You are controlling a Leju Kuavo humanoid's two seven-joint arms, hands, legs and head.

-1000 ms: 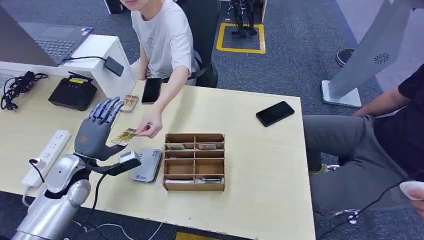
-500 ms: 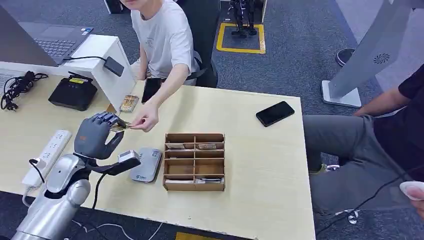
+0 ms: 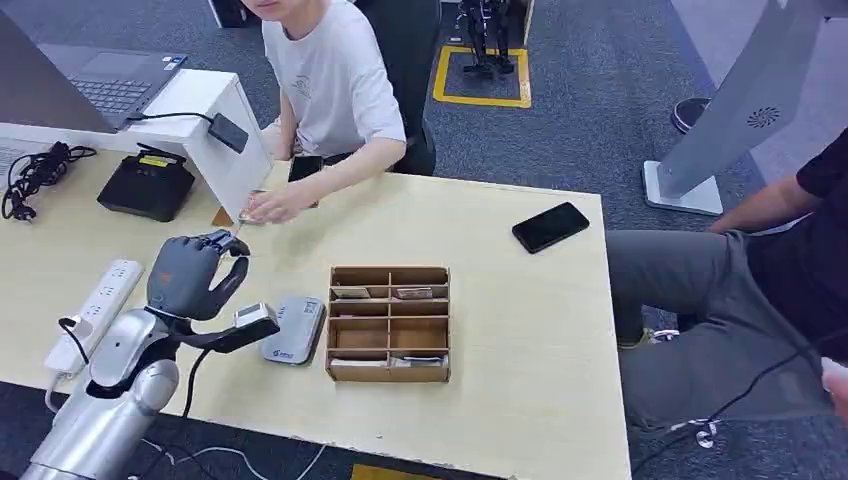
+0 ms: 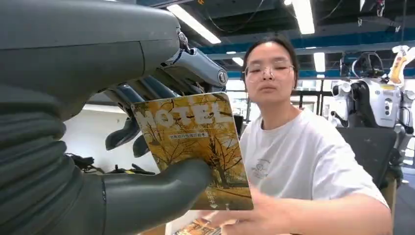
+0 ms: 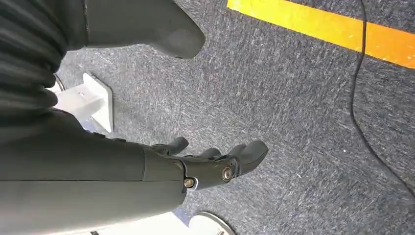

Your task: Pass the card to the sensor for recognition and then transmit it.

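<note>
We are holding the card (image 4: 195, 147) in our left hand (image 3: 190, 275), pinching it between the thick grey thumb (image 4: 161, 188) and the darker fingers (image 4: 127, 132) curling over its top edge. The card is showing a yellow tree picture with the word HOTEL across it, and it is sitting raised above the surface (image 3: 520, 330), off to the left of the grey sensor (image 3: 290, 328) lying flat there. Just right of the sensor, the wooden compartment box (image 3: 388, 322) is standing with a few cards tucked in its cells.

Across the surface, a person in a white shirt (image 3: 335, 85) is sitting and resting a hand (image 3: 272, 205) on a small stack of cards by the white stand (image 3: 215, 130). A black phone (image 3: 550, 226) is lying toward the far right corner, well apart from the box. On our left side, a white power strip (image 3: 95, 310) is running back from the near edge, and a black device (image 3: 147, 183) is sitting beyond it.

Our right hand (image 5: 215, 164) is hanging down over the grey carpet (image 5: 293, 107), holding nothing, its fingers loosely apart, with a yellow floor stripe (image 5: 333, 29) crossing beyond it.
</note>
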